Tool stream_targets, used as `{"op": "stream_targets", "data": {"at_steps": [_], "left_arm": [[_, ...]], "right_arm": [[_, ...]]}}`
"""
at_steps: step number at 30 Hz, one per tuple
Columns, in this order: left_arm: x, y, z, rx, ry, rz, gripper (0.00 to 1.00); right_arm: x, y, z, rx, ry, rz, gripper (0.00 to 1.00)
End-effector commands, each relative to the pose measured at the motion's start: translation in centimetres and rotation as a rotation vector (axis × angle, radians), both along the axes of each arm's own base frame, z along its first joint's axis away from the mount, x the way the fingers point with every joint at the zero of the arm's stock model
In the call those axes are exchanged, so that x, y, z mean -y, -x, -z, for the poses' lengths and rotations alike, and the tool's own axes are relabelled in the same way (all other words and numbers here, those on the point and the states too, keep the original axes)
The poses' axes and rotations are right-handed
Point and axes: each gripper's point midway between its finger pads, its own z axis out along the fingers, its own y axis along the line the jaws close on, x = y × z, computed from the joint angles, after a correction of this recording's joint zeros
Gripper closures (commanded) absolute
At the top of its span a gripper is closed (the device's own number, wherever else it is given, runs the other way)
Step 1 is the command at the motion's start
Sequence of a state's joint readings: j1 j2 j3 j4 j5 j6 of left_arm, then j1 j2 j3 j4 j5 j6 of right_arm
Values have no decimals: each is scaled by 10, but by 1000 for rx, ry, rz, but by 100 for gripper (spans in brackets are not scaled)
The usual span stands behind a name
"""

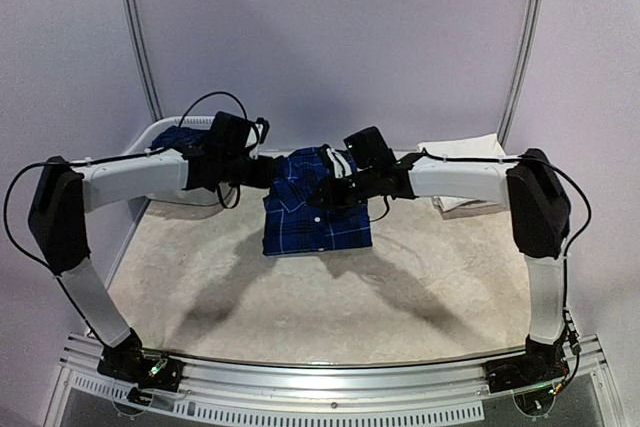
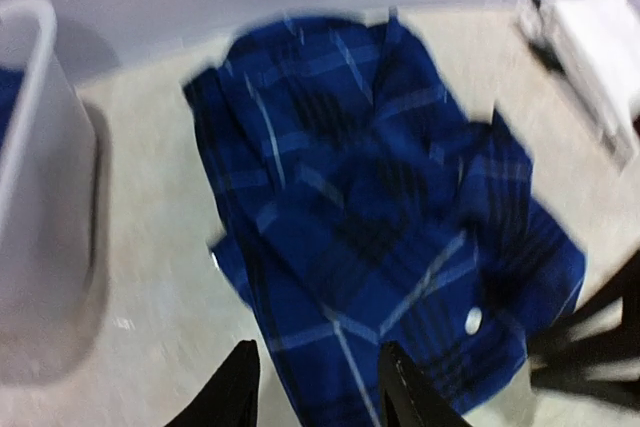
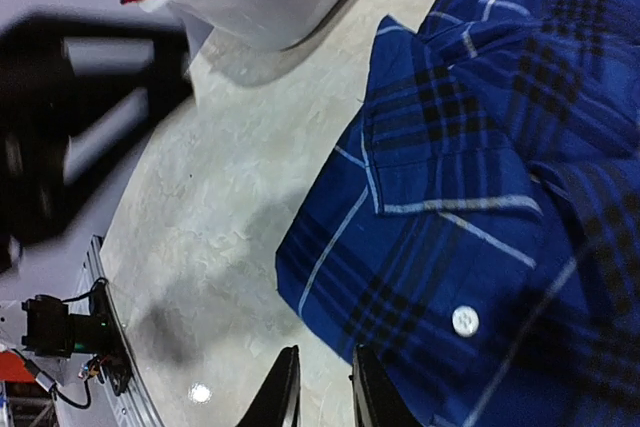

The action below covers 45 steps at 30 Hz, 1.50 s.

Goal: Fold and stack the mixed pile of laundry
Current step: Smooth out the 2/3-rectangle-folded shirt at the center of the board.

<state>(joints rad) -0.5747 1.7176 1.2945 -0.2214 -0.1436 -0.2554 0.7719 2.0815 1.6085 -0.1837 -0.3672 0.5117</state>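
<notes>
Left gripper [image 2: 318, 355]: I see jaws apart, empty, above navy plaid shirt [image 1: 315, 212] lying mid-table [image 1: 420, 287]. Right gripper [image 3: 326, 357]: narrow gap, empty, at shirt's edge. White basket [image 1: 152, 135] far left, folded white cloth [image 1: 465, 162] right.

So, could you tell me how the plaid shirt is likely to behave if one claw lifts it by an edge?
The plaid shirt looks thin and floppy, with soft creases, so it would probably droop and lose its shape. Lying flat on the table, it would likely bunch rather than slide if pushed.
</notes>
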Motion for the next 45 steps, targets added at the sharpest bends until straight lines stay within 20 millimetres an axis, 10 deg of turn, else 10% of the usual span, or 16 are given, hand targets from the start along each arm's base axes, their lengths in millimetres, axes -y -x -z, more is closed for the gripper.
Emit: {"op": "stream_targets", "data": {"at_steps": [1,20,33,45], "left_arm": [[15,42,35,-68,-15,40,58],[49,57,156,-234,30,137,65],[49,76,187,-306,2,155,66],[44,77,169,-262,-29,145,60]], "right_arm": [[-16,-3,37,-60,36,-88,83],[-12,-107,97,-98,-30,-24,86],[14,-188,108,-116,-199,170,83],[18,-198,-46,138,-295,168,80]]}}
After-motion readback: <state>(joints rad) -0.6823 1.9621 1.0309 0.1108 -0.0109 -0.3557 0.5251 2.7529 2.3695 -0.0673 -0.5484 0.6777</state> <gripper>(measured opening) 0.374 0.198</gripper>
